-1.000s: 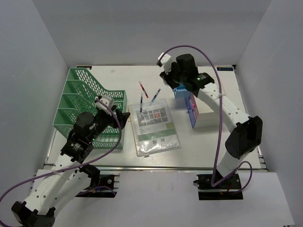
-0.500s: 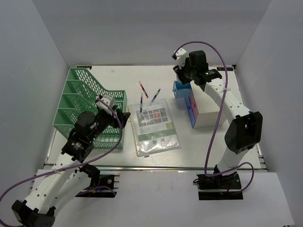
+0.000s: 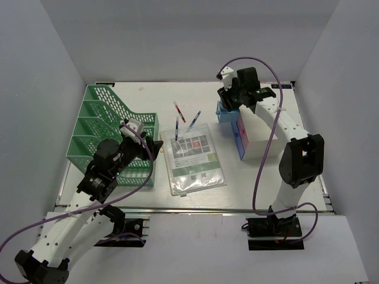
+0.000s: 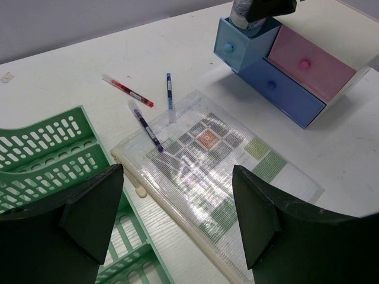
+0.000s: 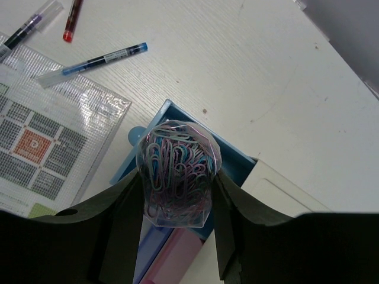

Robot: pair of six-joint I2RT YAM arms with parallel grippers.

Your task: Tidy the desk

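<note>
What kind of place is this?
Probably a robot lab booth set up as a desk: plain walls box in the white desk, and two robot arms stand by a green file rack, pens and a drawer box.

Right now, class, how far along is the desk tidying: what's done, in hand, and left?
Done: the light-blue drawer stands open. In hand: the right gripper holds a tub of paper clips over it. Left: red pen, blue pen, purple pen and document pouch lie loose on the desk; the left gripper is open, empty.
</note>
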